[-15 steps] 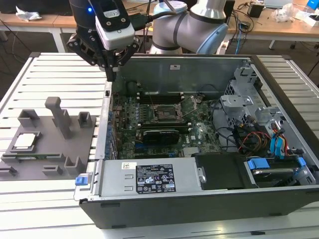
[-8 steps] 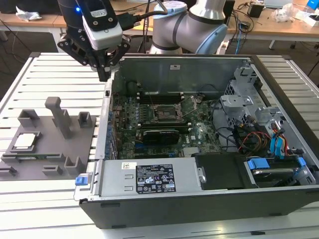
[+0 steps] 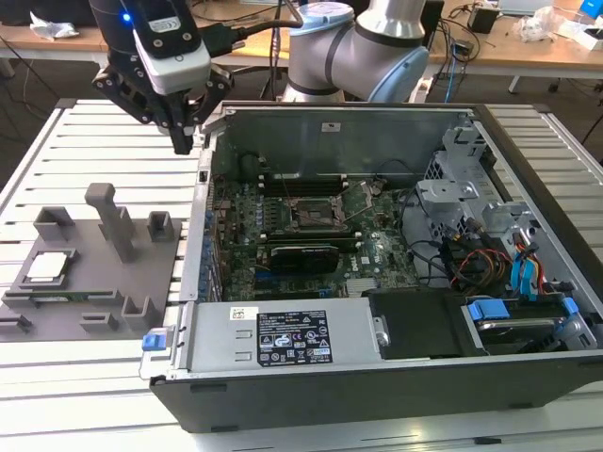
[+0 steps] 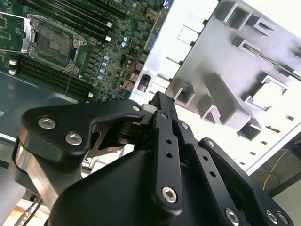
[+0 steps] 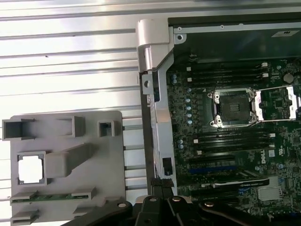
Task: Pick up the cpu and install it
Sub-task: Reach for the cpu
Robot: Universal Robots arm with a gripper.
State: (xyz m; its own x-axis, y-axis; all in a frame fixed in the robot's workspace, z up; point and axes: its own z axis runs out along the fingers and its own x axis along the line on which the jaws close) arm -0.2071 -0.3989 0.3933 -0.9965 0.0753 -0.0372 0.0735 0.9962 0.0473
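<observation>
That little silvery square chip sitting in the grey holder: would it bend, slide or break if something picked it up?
The small flat square chip with a silvery-white metal top looks stiff, not bendy. Its smooth top may be slippery. Lying flat in a recess of the grey plastic fixture, it probably won't roll or tip.

Slatted white worktable point(image 3: 75, 141) spans the foreground. Wooden desks point(image 3: 528, 55) at 11 and 1 o'clock; cables point(image 3: 460, 38) strewn at 1.
</observation>
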